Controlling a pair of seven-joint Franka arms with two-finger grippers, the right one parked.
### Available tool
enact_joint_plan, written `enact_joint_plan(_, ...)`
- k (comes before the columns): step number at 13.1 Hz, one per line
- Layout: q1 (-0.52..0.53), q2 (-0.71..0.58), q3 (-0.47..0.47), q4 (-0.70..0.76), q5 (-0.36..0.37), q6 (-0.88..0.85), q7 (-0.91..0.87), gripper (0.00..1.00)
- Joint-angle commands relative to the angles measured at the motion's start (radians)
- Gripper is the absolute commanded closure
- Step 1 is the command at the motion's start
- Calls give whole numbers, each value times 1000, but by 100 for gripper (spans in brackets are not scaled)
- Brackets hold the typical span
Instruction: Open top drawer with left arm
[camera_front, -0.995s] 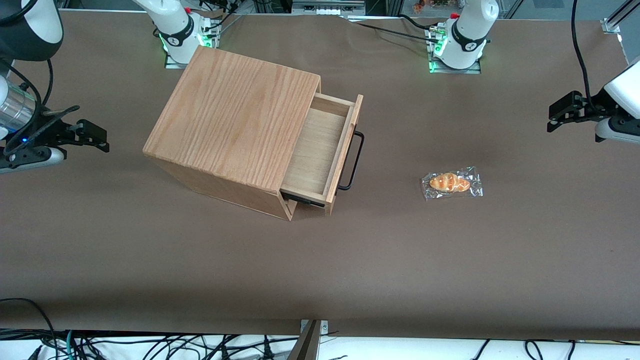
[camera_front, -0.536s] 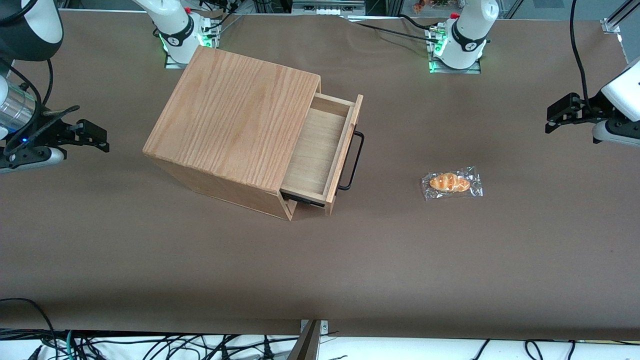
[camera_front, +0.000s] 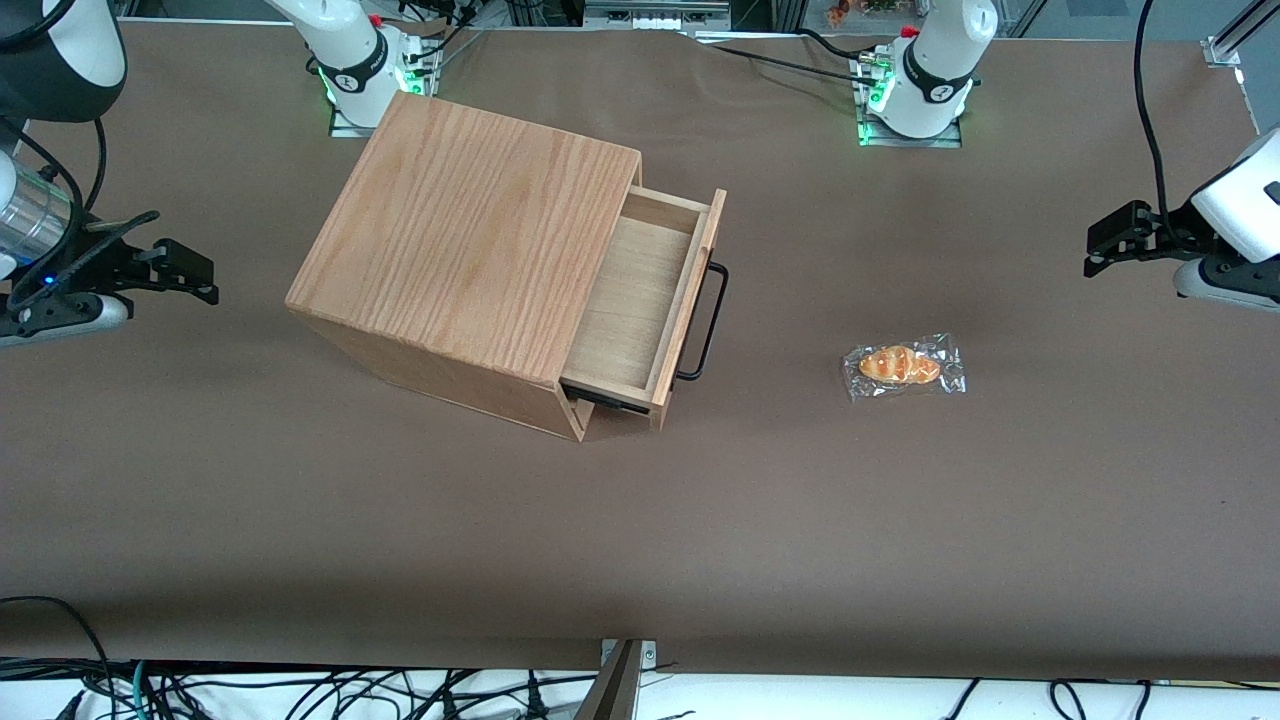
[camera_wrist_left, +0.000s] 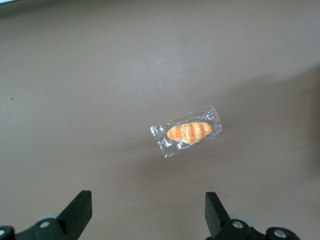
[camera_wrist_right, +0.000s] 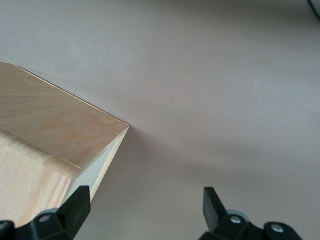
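Note:
The top drawer (camera_front: 640, 300) stands pulled well out of the oak cabinet (camera_front: 470, 240). Its pale floor is bare, and its thin black bar handle (camera_front: 705, 320) faces the working arm's end of the table. My left arm's gripper (camera_front: 1095, 252) hovers far off at that end, well apart from the handle. Its fingers are open with nothing between them. In the left wrist view the gripper (camera_wrist_left: 147, 200) looks down on the brown table, and neither the drawer nor the cabinet appears there.
A wrapped bread roll (camera_front: 903, 366) lies on the brown table (camera_front: 640, 540) between the drawer handle and my gripper; the left wrist view shows the roll (camera_wrist_left: 189, 131) below the fingers. The cabinet sits skewed on the table.
The left gripper has drifted slightly toward the cabinet and a little nearer to the front camera. The drawer and the roll have not moved.

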Motion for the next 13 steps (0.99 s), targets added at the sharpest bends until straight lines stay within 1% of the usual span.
enact_joint_plan(1,12,-2,-3,5,-46,7,-6,0)
enact_joint_plan(7,10,0,-3,5,-31,6,-3,0)
enact_joint_plan(13,12,0,-3,5,-31,6,-3,0)
